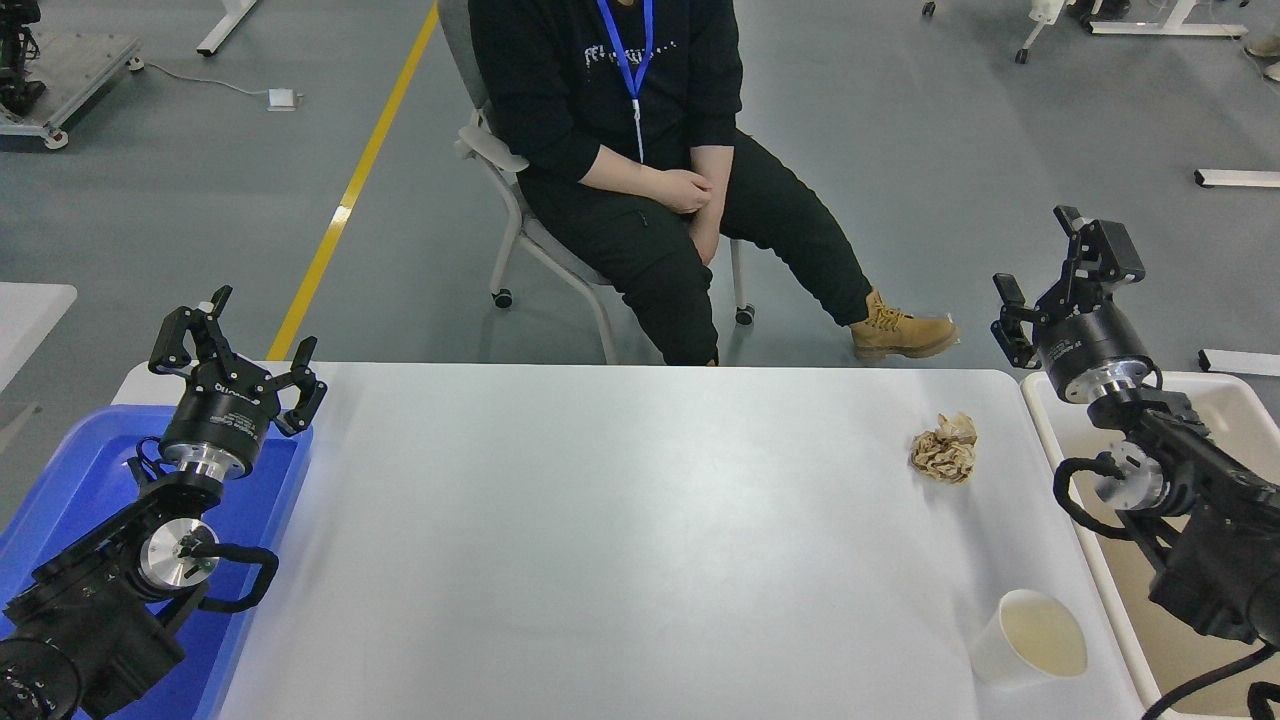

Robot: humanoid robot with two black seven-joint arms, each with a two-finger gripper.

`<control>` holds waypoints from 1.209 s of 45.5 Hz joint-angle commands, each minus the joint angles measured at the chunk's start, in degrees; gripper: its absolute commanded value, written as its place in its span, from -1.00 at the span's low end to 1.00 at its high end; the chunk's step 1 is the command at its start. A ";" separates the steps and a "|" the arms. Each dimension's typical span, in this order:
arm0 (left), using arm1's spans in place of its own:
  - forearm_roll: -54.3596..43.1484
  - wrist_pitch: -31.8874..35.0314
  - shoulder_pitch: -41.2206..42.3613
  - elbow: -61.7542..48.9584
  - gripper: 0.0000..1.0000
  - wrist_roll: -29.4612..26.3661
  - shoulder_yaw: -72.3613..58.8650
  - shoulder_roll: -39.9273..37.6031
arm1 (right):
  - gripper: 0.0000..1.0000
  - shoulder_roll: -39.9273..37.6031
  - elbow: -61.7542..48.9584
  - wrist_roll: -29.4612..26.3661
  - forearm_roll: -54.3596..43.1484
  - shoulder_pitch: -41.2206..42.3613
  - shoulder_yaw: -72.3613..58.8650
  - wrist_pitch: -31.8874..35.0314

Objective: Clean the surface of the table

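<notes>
Your white counter [620, 520] fills the middle of the frame; it's rigid, so take the litter instead. The crumpled brown paper [944, 449] is light and crushable, the paper cup [1028, 640] thin-walled. Your right gripper [1040, 275] hangs open at the upper right, apart from both; the left gripper [240, 350] is parked open at left.

The table surface [640, 520] is matte white; the tray [60, 470] at left is bright blue; the bin [1240, 410] at right is beige; the crumpled paper ball [944, 449] is mottled brown; the paper cup [1028, 640] is white, cream inside.
</notes>
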 commanded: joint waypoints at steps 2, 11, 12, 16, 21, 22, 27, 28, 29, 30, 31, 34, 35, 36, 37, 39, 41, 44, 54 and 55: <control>0.01 0.00 0.00 0.00 1.00 0.00 0.00 0.00 | 0.98 0.09 -0.12 0.00 -0.01 0.17 -0.08 -0.06; -0.07 0.00 0.00 0.00 1.00 0.00 0.00 0.00 | 0.98 0.18 -0.12 0.00 -0.01 0.08 -0.08 -0.15; 0.01 0.00 0.00 0.00 1.00 0.00 0.00 0.00 | 0.98 0.18 -0.12 0.00 -0.01 0.00 -0.08 -0.15; 0.01 0.00 0.00 0.00 1.00 0.00 0.00 0.00 | 0.98 0.35 -0.03 0.09 -0.01 0.00 0.01 -0.06; -0.07 0.00 0.00 0.00 1.00 0.00 0.00 0.00 | 0.98 1.76 -0.03 0.09 -0.01 0.00 0.27 0.03; 0.01 0.00 0.00 0.00 1.00 0.00 0.00 0.00 | 0.98 1.93 -0.03 0.00 -0.01 0.00 0.36 0.03; 0.01 0.00 0.00 0.00 1.00 0.00 0.00 0.00 | 0.98 3.43 -0.03 0.09 -0.01 0.17 0.36 0.03; -0.07 0.00 0.00 0.00 1.00 0.00 0.00 0.00 | 0.98 3.86 -0.03 0.09 -0.01 0.17 0.36 0.03; 0.01 0.00 0.00 0.00 1.00 0.00 0.00 0.00 | 0.98 4.13 -0.03 0.09 -0.01 0.17 0.36 0.03; 0.01 0.00 0.00 0.00 1.00 0.00 0.00 0.00 | 0.98 4.39 -0.03 0.09 -0.01 0.17 0.36 0.03; 0.01 0.00 0.00 0.00 1.00 0.00 0.00 0.00 | 0.98 4.57 -0.03 0.00 -0.01 0.26 0.36 0.03; 0.01 0.00 0.00 0.00 1.00 0.00 0.00 0.00 | 0.98 4.92 -0.03 0.00 -0.01 0.43 0.36 0.03; -0.07 0.00 0.00 0.00 1.00 0.00 0.00 0.00 | 0.98 5.10 -0.12 0.00 -0.01 0.61 0.36 0.03; 0.01 0.00 0.00 0.00 1.00 0.00 0.00 0.00 | 0.98 5.19 -0.12 0.00 -0.01 0.79 0.36 0.03; 0.01 0.00 0.00 0.00 1.00 0.00 0.00 0.00 | 0.98 5.27 -0.12 0.09 -0.01 0.96 0.36 0.03; 0.01 0.00 0.00 0.00 1.00 0.00 0.00 0.00 | 0.98 5.54 -0.21 0.00 -0.01 1.14 0.36 0.03; 0.01 0.00 0.00 0.00 1.00 0.00 0.00 0.00 | 0.98 5.71 -0.73 0.00 -0.01 1.23 0.10 0.03; 0.01 0.00 0.00 0.00 1.00 0.00 0.00 0.00 | 0.98 5.89 -1.35 0.00 -0.01 1.67 -0.16 0.03; 0.01 0.00 0.00 0.00 1.00 0.00 0.00 0.00 | 0.98 5.01 -3.45 0.00 -0.10 3.42 -1.65 0.20; 0.01 0.00 0.00 0.00 1.00 0.00 0.00 0.00 | 0.98 5.01 -4.07 0.00 -0.10 3.86 -2.44 0.20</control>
